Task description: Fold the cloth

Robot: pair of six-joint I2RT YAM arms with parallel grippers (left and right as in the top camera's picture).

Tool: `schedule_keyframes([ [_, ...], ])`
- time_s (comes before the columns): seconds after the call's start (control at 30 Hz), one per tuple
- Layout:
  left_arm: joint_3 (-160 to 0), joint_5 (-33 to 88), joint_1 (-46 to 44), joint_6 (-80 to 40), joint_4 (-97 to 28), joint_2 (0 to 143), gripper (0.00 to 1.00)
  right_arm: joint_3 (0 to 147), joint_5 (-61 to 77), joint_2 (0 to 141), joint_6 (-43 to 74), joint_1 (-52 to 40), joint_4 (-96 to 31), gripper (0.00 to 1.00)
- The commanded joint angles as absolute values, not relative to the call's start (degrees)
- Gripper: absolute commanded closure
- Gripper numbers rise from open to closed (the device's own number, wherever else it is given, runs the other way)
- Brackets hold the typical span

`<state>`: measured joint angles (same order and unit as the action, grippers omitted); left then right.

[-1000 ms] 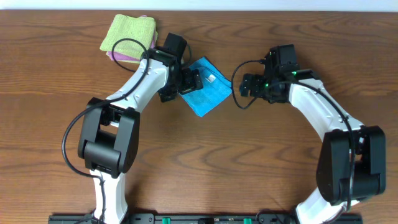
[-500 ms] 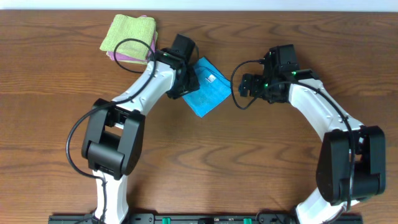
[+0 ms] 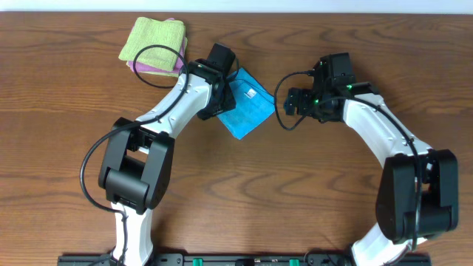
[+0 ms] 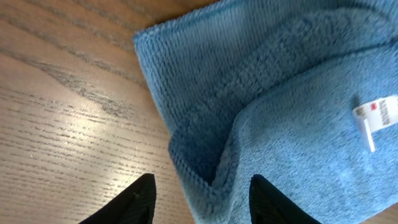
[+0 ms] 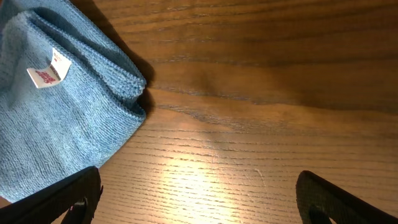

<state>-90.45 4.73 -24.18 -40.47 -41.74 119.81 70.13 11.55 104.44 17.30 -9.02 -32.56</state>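
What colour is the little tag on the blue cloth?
White with small red print. The tag on the cloth shows best in the right wrist view.

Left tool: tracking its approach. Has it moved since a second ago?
Yes. The left tool moved right, away from the green cloth.

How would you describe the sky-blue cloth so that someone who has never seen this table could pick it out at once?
On the brown wooden table, look near the middle of the far half. A folded sky-blue terry cloth lies there, turned cornerwise like a diamond. Unlike the lime-green folded cloth stacked on a pink cloth to its left, it bears a small white tag.
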Motion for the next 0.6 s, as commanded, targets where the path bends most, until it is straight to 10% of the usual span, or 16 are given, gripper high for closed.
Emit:
schedule_keyframes([
  [0.0, -90.02, 1.85, -24.62, -41.21, -41.06, 120.66, 0.48, 70.83, 10.76, 103.07, 16.19, -8.62, -32.58, 0.01],
  [0.4, -87.24, 1.52, -24.91, -42.96, -39.72, 120.66, 0.48, 70.83, 10.74, 103.07, 16.19, -8.62, -32.58, 0.01],
  [0.57, -87.22, 1.48, -24.91, -42.92, -37.89, 120.66, 0.94, 70.83, 10.76, 103.07, 16.19, -8.62, -32.60, 0.01],
])
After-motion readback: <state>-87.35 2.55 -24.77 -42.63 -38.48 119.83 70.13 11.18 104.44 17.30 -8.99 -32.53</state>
